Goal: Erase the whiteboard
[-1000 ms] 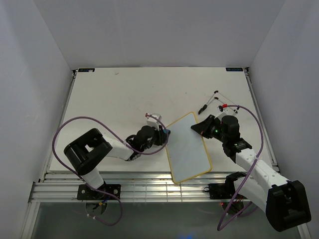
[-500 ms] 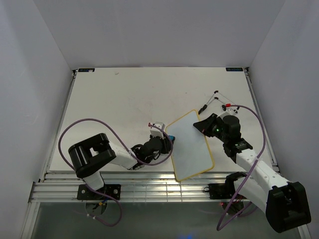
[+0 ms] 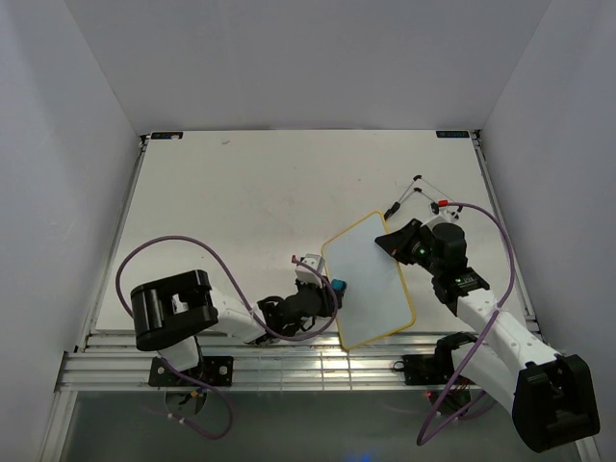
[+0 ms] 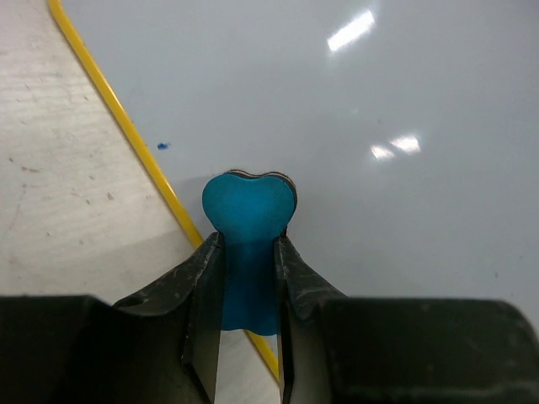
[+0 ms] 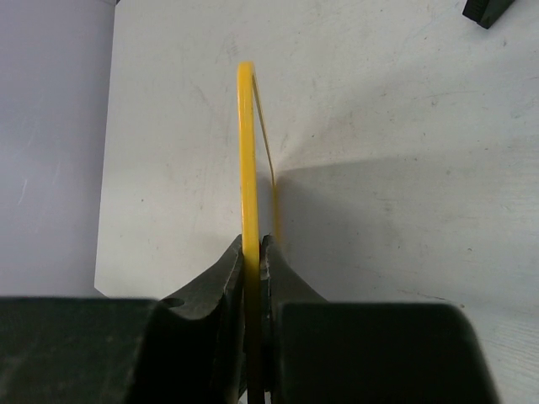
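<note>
Board: the whiteboard (image 3: 371,284) lay toward the near right of the table (image 3: 241,192), between the two arms. I could not tell whether it sat flat or was slightly lifted.
Right hold: the right gripper (image 5: 255,244) had its jaws pinched on the thin yellow frame at the board's far corner, steadying it.
Left hold: the left gripper (image 4: 250,244) had its jaws closed on the waist of the teal eraser (image 4: 249,210). The eraser's rounded head rested on the white surface just inside the left frame edge.
Surface: it was almost all clean, with one small blue speck (image 4: 163,146) close to the frame, beyond the eraser and a little to its left (nothing else marked in the wrist view).
Step, as judged: wiping along the left margin to clear the last trace.
Doing it well: the eraser face needed to stay flat and lightly pressed, travelling parallel to the frame toward the speck and not riding up onto the raised rim.
Risk: a hard push could have pivoted the board about its single clamped corner, or twisted the eraser in the jaws.
</note>
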You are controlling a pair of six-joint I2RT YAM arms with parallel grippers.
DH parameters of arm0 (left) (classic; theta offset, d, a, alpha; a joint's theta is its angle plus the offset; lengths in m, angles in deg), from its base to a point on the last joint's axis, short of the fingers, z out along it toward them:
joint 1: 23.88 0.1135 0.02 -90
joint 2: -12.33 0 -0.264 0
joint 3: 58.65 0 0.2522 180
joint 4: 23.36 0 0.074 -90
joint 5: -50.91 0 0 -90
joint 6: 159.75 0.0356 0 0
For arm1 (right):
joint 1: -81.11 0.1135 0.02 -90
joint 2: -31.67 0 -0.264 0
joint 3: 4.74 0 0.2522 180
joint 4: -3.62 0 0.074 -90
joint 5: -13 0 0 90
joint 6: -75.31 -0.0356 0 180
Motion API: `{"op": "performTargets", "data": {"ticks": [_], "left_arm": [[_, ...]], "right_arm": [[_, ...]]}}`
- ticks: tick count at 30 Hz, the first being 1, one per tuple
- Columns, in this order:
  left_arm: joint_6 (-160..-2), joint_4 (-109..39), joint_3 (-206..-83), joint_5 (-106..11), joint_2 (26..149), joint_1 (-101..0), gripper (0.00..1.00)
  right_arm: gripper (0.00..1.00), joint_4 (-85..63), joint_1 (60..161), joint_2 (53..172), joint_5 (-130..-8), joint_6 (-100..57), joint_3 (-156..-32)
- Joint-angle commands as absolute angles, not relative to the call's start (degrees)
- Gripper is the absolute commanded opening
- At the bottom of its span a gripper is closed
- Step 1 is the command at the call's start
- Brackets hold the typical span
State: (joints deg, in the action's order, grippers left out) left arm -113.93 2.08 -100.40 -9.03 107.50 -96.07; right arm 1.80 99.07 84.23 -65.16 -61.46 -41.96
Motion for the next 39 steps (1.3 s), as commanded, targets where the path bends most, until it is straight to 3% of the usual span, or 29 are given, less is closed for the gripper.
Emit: {"op": "performTargets", "data": {"ticks": [1, 9, 15, 20, 30, 39], "left_arm": [[-118.9, -5.4, -98.6, -32.8, 108.7, -102.3, 0.0], [-117.7, -16.5, -99.0, -23.3, 99.9, -99.3, 0.0], [-108.9, -18.1, -101.6, -22.5, 93.0, -83.1, 0.0], [-104.2, -18.3, -107.0, -24.5, 96.0, -72.9, 0.0], [-104.7, -17.1, -113.2, -28.8, 105.0, -71.4, 0.0], [-107.5, -16.9, -113.5, -22.8, 110.1, -73.6, 0.0]], "right_arm": [[0.08, 11.4, 100.5, 82.9, -63.6, -68.7, -45.0], [0.08, 11.1, 100.5, 82.7, -63.0, -68.7, -44.6], [0.08, 9.7, 100.5, 81.6, -62.2, -67.3, -43.7], [0.08, 8.7, 100.5, 80.6, -61.8, -66.3, -43.2], [0.08, 7.4, 100.5, 82.2, -62.6, -63.6, -43.2], [0.08, 7.4, 100.5, 81.9, -63.3, -63.6, -45.1]]}}
